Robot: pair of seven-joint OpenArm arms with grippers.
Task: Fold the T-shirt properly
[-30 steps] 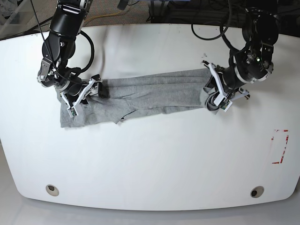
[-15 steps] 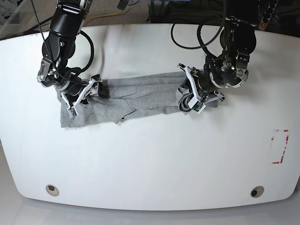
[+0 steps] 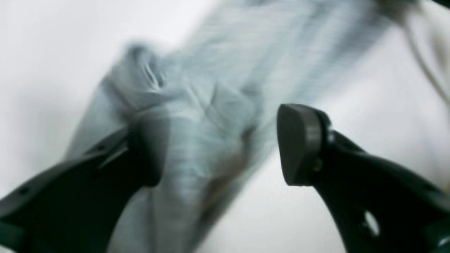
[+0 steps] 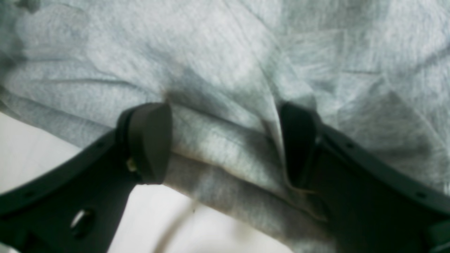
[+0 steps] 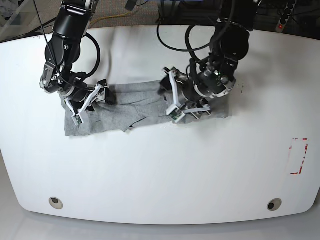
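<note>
Grey shirt [image 3: 211, 116] blurs in left wrist view, bunched between left gripper's [image 3: 219, 146] parted jaws. Right wrist: right gripper [image 4: 225, 144] spread, straddling a fold. Base: shirt lies on white table [image 5: 160, 170], mid-back.

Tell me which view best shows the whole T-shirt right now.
The base view: the T-shirt lies as a long band across the table between both arms. The right wrist view gives close grey folds; the left wrist view is motion-blurred.
</note>
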